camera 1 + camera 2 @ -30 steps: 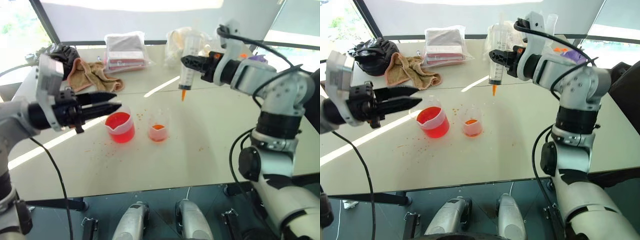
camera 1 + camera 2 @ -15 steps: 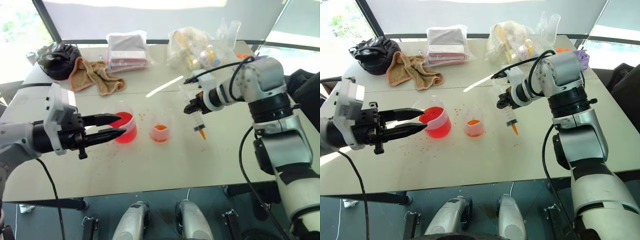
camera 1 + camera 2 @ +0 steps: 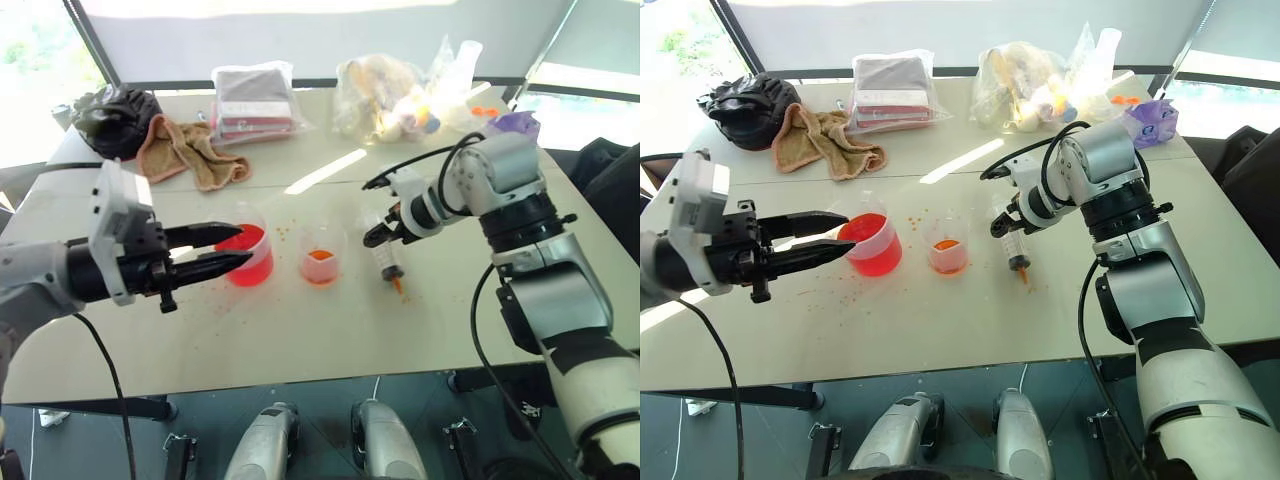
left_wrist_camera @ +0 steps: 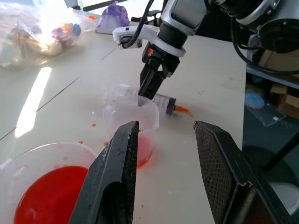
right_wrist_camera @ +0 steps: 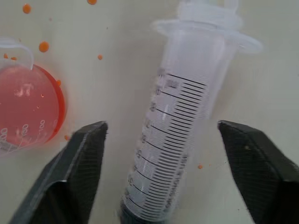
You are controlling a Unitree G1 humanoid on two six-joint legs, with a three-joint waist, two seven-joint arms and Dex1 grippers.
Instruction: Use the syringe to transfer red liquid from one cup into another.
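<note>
The syringe (image 3: 384,260) lies flat on the table just right of the plain cup (image 3: 320,262), its orange tip (image 3: 397,285) pointing toward me. My right gripper (image 3: 380,236) hovers low over the barrel (image 5: 175,140). Its fingers (image 5: 81,163) are spread wide on either side of the barrel and touch nothing. The plain cup holds a thin layer of red liquid (image 4: 142,149). The spouted beaker (image 3: 248,255) stands to its left, bright with red liquid (image 4: 46,196). My left gripper (image 3: 243,246) is open and level, its tips near the beaker on its left side and holding nothing.
Orange droplets (image 3: 285,232) speckle the table around the cups. At the back lie a tan towel (image 3: 185,150), a black bundle (image 3: 115,115), a bagged pink packet (image 3: 250,100), a clear bag of items (image 3: 385,95) and a purple object (image 3: 515,122).
My right gripper came down from high over the table with the syringe, laid it flat to the right of the plain cup and opened. The left gripper stayed near the beaker.
</note>
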